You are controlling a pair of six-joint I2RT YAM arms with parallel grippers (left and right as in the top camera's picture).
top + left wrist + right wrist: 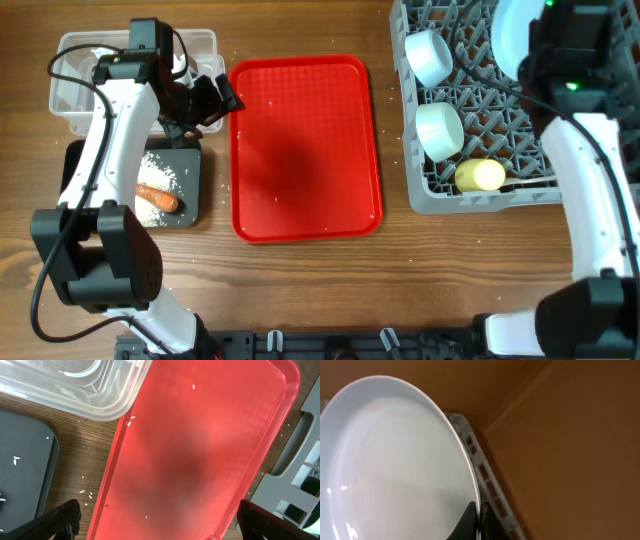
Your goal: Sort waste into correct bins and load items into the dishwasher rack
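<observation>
My right gripper (pixel 476 517) clamps the plate (pixel 395 460) by its rim, with the rack (pixel 481 466) wall just behind. My left gripper (pixel 157 520) hangs wide open, red tray (pixel 200 435) directly beneath, tub (pixel 75 385) beyond, black tray (pixel 25 470) beside.

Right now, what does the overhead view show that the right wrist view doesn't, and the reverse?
Overhead only: the red tray, clear tub, black tray with rice and a carrot stick, plus two bowls and a yellow cup in the rack. Right wrist only: the right end effector pinching the pale blue plate by its rim. Both: that plate and the rack.
</observation>
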